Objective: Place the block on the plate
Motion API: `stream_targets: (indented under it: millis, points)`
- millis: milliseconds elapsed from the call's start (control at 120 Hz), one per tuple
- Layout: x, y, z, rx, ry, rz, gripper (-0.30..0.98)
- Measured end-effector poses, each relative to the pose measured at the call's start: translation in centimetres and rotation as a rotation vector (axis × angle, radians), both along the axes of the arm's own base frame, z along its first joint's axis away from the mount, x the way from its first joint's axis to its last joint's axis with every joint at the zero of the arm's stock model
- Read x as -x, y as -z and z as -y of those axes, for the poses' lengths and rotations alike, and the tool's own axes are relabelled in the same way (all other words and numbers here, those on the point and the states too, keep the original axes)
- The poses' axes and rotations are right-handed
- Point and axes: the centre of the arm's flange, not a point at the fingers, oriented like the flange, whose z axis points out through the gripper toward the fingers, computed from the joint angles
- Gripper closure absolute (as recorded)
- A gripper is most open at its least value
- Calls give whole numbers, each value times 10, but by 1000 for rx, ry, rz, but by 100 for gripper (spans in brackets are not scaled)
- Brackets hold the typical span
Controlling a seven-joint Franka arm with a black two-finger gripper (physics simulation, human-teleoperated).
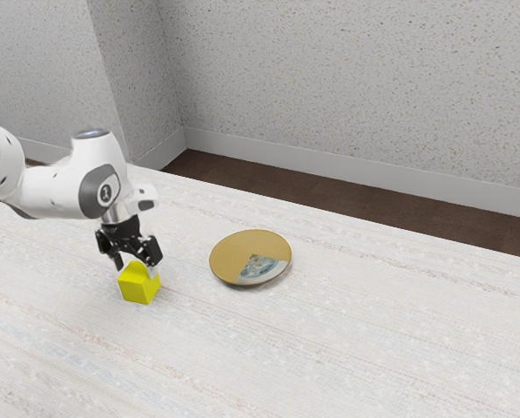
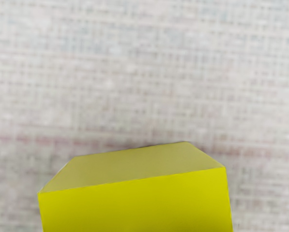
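In the exterior view my gripper (image 1: 136, 266) is at the top of the yellow block (image 1: 138, 286), over the table toward the exterior view's left. I cannot make out whether it holds the block. The wrist view has the yellow block (image 2: 137, 205) large at its lower edge, directly under my hand, lying slightly askew in the picture. A round golden-tan plate (image 1: 238, 248) with a blue-and-white picture wedge lies apart from the block, toward the exterior view's right.
The pale, streaked tabletop (image 1: 355, 322) extends around the block and plate. Behind the table's far edge are a dark brown floor (image 1: 329, 193) and a speckled wall (image 1: 347, 87).
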Motion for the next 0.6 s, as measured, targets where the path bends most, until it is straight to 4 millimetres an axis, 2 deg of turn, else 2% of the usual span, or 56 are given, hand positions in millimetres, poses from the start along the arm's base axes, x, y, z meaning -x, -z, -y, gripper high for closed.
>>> stream_targets:
  millis: [117,208,275,383,600]
  points:
    - [-1,19,-1,-2,-7,-8,0]
    - [-2,24,0,-5,-10,-3,0]
    - [-3,24,1,-7,-8,3,4]
    - [-5,23,3,-10,-5,11,26]
    - [-6,14,4,-14,-3,23,26]
